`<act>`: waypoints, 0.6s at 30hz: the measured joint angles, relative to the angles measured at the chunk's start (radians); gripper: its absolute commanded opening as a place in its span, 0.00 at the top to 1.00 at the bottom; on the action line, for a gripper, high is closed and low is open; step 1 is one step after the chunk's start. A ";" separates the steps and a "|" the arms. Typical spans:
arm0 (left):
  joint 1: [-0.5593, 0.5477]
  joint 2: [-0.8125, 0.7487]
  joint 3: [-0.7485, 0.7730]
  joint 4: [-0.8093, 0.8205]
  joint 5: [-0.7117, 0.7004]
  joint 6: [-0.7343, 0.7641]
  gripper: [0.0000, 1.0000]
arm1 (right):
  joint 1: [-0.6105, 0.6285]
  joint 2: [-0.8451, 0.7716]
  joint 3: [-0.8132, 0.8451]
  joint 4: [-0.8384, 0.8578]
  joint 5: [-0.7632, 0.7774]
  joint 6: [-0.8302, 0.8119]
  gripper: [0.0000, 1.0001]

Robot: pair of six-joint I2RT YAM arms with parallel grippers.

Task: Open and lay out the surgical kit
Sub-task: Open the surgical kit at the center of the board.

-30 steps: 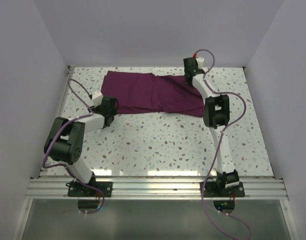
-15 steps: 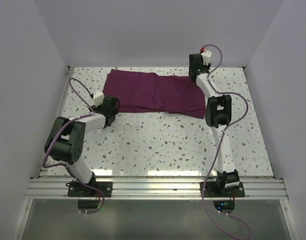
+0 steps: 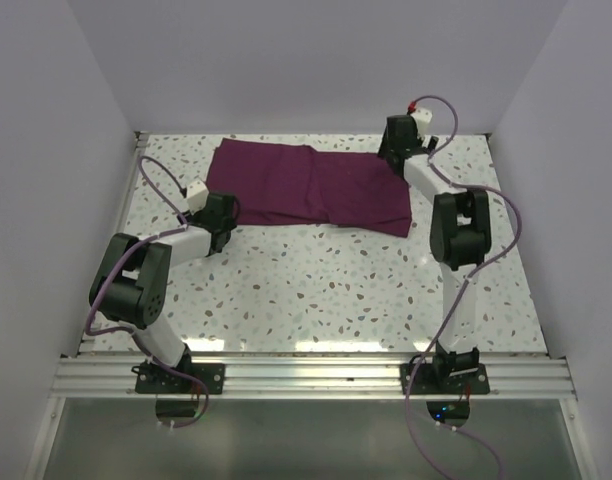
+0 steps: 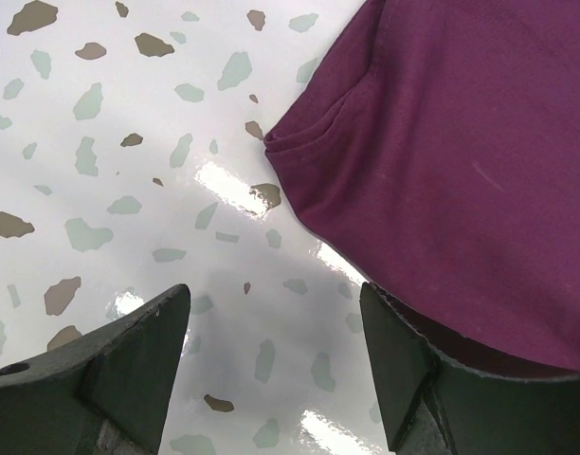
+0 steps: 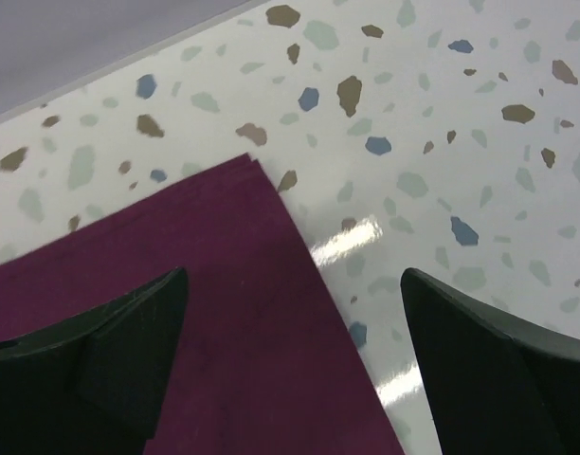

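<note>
Hovering with jaws apart, my right gripper [image 5: 292,284] sits over the far right corner of the cloth [image 5: 233,303] (its length runs left-right); my left gripper [image 4: 271,299], likewise spread, faces the near-left corner.

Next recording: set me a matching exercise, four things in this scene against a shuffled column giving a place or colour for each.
1. left tool
2. right tool
3. cloth wrap
4. table

a. open, over the cloth's far right corner
b. white with speckles
c. dark purple
d. open, at the cloth's near left corner

Pairs: 1-d, 2-a, 3-c, 4-b
</note>
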 measured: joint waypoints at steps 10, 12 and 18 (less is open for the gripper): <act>0.000 0.002 0.000 -0.004 0.000 0.000 0.22 | 0.284 -0.408 -0.269 0.031 -0.235 -0.005 0.02; 0.000 0.002 0.000 -0.004 0.000 0.000 0.21 | 0.345 -0.409 -0.293 0.019 -0.270 -0.008 0.02; 0.011 0.001 -0.001 -0.001 0.011 -0.002 0.21 | 0.407 -0.378 -0.359 -0.132 -0.278 -0.024 0.14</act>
